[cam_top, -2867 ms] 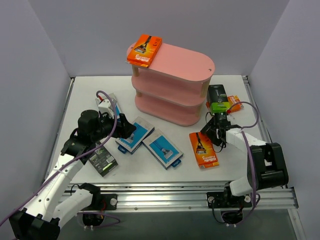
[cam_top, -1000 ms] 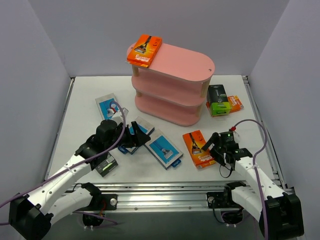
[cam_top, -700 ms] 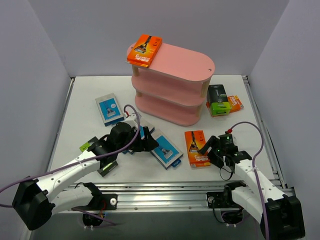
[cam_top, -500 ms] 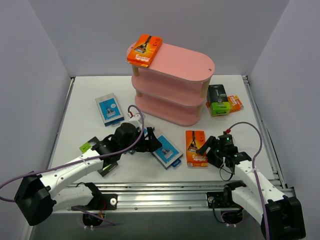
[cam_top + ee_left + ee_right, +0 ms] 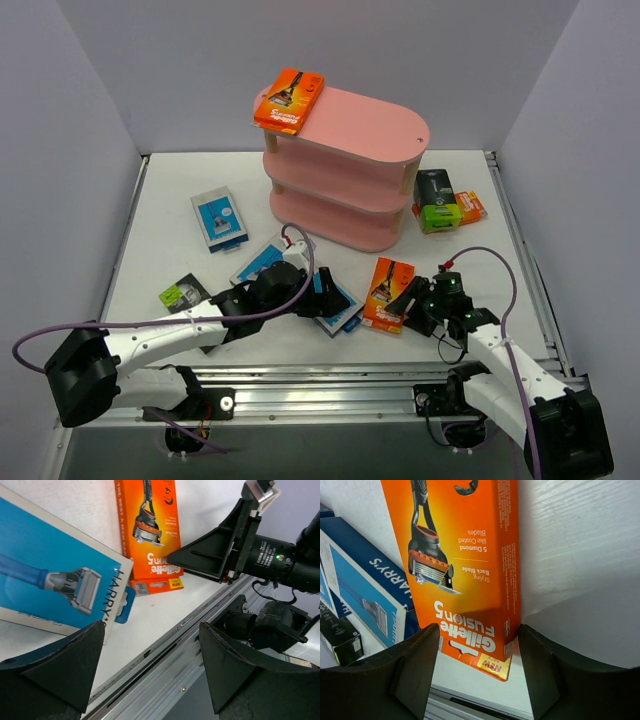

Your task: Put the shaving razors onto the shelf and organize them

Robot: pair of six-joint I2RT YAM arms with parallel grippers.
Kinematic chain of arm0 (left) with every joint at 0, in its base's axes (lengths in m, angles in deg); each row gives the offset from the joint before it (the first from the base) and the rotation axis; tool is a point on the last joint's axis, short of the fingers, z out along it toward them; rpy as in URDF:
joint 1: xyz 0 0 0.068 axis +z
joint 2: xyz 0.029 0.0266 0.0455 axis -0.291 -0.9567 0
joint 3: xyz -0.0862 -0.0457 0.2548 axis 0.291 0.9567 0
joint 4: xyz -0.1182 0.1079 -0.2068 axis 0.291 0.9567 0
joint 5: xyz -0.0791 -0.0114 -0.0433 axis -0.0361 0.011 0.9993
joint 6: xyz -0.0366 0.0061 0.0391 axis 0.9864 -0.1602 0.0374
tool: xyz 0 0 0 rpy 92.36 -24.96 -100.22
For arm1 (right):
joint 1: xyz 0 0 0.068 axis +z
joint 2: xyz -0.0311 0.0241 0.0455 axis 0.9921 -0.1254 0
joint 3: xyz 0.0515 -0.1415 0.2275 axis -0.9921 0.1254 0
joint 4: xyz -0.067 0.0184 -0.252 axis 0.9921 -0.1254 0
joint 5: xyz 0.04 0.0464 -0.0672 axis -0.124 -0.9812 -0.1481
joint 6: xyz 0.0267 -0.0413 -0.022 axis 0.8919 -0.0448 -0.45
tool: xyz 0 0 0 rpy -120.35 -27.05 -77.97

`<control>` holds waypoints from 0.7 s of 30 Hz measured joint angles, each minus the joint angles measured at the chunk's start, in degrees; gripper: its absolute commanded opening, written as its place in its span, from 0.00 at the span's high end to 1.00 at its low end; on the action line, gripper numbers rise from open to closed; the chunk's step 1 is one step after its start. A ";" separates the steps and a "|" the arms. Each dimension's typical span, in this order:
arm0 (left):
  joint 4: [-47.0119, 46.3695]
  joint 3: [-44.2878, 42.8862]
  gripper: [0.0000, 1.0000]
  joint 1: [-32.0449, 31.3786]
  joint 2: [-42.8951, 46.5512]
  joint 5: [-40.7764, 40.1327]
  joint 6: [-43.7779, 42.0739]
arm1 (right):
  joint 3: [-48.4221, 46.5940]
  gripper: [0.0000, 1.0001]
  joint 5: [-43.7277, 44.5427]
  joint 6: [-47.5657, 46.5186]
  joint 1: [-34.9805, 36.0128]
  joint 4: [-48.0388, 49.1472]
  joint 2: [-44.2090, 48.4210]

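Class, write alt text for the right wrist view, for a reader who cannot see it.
An orange razor pack sits between the black fingers of the right pincer, which flank its long edges; whether they grip it is unclear. Left of it on the white table lie a blue razor pack and a black razor pack.

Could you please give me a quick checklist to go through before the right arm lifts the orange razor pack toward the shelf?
1. Right end effector straddles the orange pack, fingers at both long edges: ok.
2. Grip closed firmly on it: cannot tell.
3. Left end effector open, holding nothing: ok.
4. Left end effector clear of the lift path: not ok, it hovers over the blue pack right beside the orange pack.
5. Free room on the shelf top board next to the shelved orange pack: ok.
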 measured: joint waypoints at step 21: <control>-4.07 0.15 0.15 -7.93 -2.16 -7.63 9.25 | -0.81 0.32 -2.51 0.74 4.87 7.02 -2.03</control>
